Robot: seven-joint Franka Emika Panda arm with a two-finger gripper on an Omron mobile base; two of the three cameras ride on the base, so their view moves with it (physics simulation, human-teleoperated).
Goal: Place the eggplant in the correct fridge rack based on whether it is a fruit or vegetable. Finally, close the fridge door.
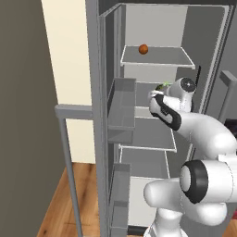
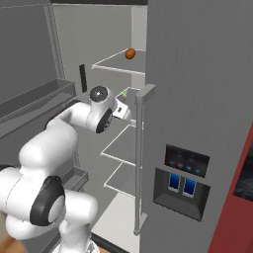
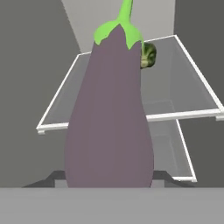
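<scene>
The white arm's two-finger gripper (image 2: 121,106) is reaching into the open fridge at the height of the second shelf from the top, and it is clamping the long dull greyish-purple eggplant (image 3: 111,113) by its broad end; in the hand view the eggplant is pointing away from the hand, its green cap and stem toward the back wall; the eggplant is hanging over the flat pale-grey fridge rack (image 3: 188,94), whose white rim is showing on both sides of it; a small round green vegetable (image 3: 148,55) is sitting on that rack toward the back, just right of the stem; a round orange fruit (image 1: 143,49) is resting on the topmost shelf (image 1: 178,58); the tall plain grey fridge door (image 1: 95,115) is standing wide open, its grey inner bins (image 1: 121,109) facing the shelves; in the right base view the door with the dispenser panel (image 2: 182,180) is standing beside the compartment.
</scene>
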